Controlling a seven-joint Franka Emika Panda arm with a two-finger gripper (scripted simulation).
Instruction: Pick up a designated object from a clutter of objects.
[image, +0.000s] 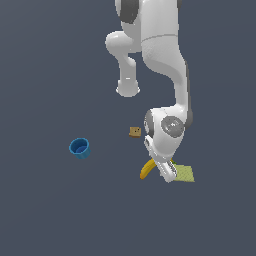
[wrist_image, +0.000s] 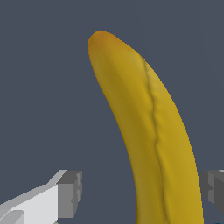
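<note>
- The banana (image: 146, 170) lies on the dark tabletop (image: 50, 210), just beside the flat yellow-green square (image: 185, 173), on the side toward the exterior view's left.
- In the wrist view the banana (wrist_image: 148, 131) fills the middle, with its orange tip away from the camera.
- The pincer (wrist_image: 140, 192) is released: one grey finger (wrist_image: 70, 192) stands on each side of the banana, and a gap shows between the near finger and the fruit.
- In the exterior view the pincer (image: 167, 172) is low over the banana, partly hiding it.
- The small tan cube (image: 134, 131) sits near, further back.
- The blue cup (image: 79, 148) stands well apart, toward the exterior view's left.
</note>
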